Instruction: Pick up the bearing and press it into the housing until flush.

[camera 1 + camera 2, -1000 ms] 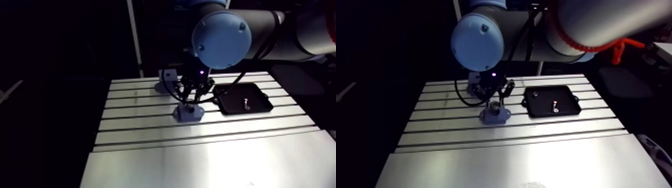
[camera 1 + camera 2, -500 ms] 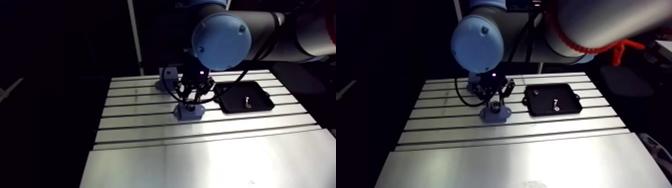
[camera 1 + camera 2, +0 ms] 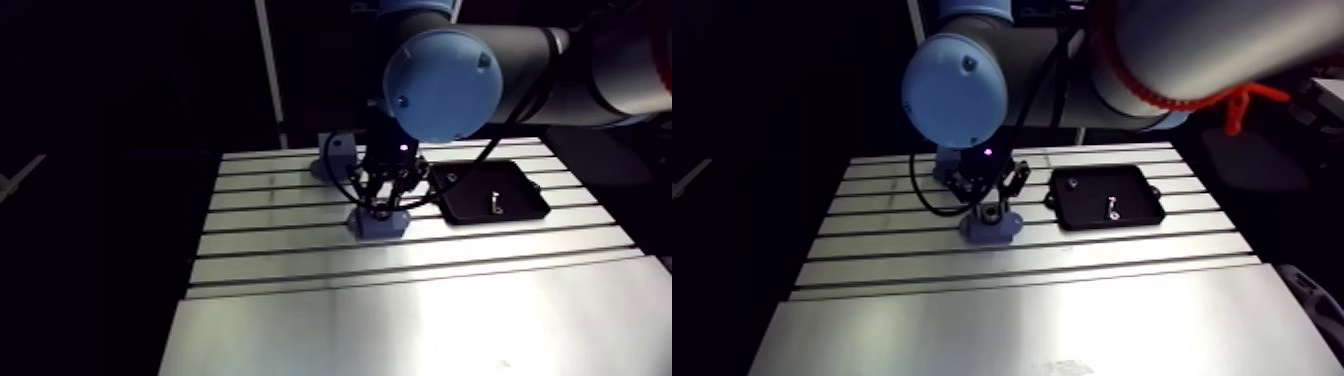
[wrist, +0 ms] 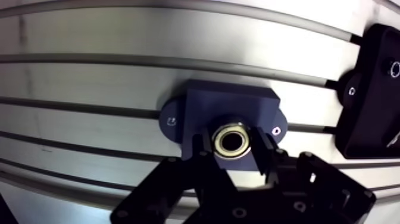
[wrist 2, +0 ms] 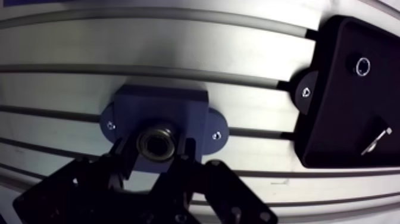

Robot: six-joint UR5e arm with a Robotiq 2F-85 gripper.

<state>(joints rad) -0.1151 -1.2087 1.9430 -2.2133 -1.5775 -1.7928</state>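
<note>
The jaws clamp the bearing (image 4: pixel 232 141) at the housing (image 4: pixel 229 102) bore; pickup looks done, pressing it flush seems left.

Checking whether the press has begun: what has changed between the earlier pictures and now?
In the arm view the claw, shut on the bearing, seems to have sunk slightly closer to the housing. The view itself shifted a little too, so this is uncertain. The housing and the black tray kept their places on the table.

Slotted aluminium table (image 3: pixel 400 310) amid dark surroundings
</note>
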